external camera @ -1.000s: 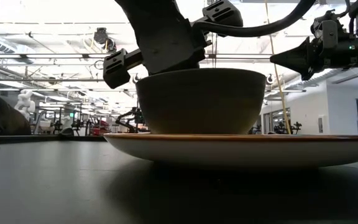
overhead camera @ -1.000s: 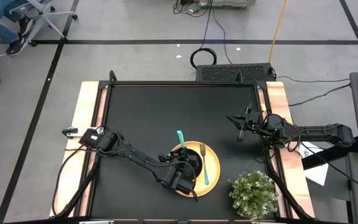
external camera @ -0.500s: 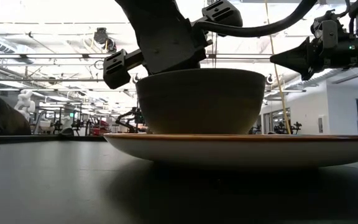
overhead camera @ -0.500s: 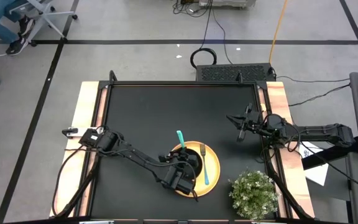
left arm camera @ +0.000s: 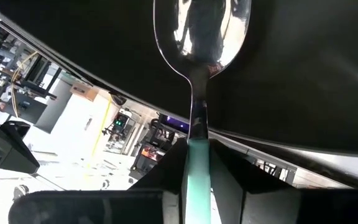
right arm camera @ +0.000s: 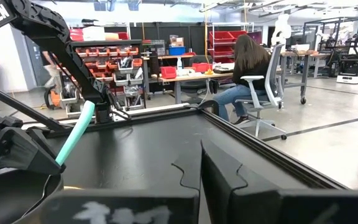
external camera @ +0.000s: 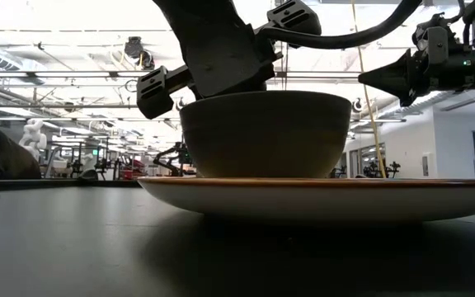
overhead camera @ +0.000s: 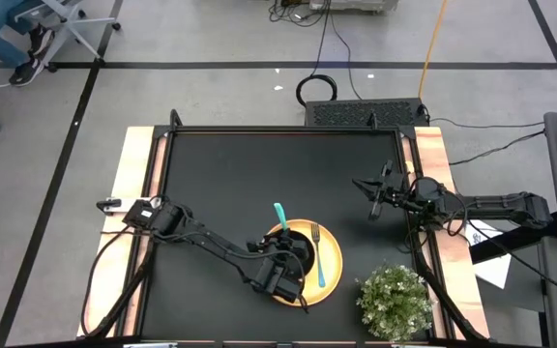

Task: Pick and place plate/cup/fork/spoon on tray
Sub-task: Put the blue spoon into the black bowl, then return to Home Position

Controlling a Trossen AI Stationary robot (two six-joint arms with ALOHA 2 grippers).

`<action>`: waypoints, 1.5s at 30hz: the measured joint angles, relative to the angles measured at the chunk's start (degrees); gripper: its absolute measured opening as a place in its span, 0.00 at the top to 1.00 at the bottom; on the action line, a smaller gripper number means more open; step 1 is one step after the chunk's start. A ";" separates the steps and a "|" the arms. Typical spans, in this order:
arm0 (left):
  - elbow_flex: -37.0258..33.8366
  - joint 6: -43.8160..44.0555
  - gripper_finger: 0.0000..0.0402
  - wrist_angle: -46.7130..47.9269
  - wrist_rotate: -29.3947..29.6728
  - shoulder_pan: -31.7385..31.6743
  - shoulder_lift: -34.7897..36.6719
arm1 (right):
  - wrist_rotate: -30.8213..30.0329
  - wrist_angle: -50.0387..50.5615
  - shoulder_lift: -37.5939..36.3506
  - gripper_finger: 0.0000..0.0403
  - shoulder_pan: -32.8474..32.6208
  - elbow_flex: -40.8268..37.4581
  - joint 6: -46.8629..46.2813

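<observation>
**A:** From above, what do you have on the flat round yellow tray (overhead camera: 333, 278)?

**B:** You have three pieces there. The slim teal-handled fork with dark tines (overhead camera: 318, 259) lies flat on its right half. The small round dark grey cup (overhead camera: 304, 251) stands on its middle. The teal-handled spoon with the shiny silver head (overhead camera: 280, 217) has its handle slanting out past the far rim. Your left gripper (overhead camera: 293, 253) hangs over the cup. The right gripper (overhead camera: 373, 203) waits near the table's right edge, well apart from the tray, beyond a green potted plant (overhead camera: 395, 300). You will find no separate plate anywhere.

**A:** And at table height?

**B:** The cup sits squarely on the tray, upright, with the left arm's dark bulk directly above it.

**A:** What does your left wrist camera tell you?

**B:** The spoon's silver head rests inside the dark cup, and the teal handle runs back between the two fingers. Whether they pinch it or stand just off it, you cannot tell.

**A:** And the right wrist?

**B:** Its jaws are closed on nothing. The spoon's handle shows far off above the cup's rim.

**A:** So how far along are you?

**B:** Judging by this, nearly done. Fork and cup are placed, and the spoon is down in the cup. Only letting go and pulling clear seems left.
</observation>
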State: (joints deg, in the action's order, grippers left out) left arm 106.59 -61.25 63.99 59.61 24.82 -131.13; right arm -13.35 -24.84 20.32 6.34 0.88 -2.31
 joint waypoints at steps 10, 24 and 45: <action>0.00 1.03 0.81 0.02 0.00 -0.22 -0.02 | -0.01 -0.02 0.00 1.00 -0.01 0.00 0.00; -0.02 2.01 0.80 0.07 0.03 -0.74 -0.02 | 0.00 -0.19 0.01 1.00 0.00 -0.01 0.00; 1.44 6.28 0.57 0.95 0.36 -0.80 -0.06 | 0.01 -0.17 0.00 1.00 0.01 -0.01 -0.02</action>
State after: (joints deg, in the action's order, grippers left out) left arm 108.03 -54.97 64.94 59.98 24.01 -131.20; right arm -13.34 -25.02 20.32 6.35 0.87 -2.33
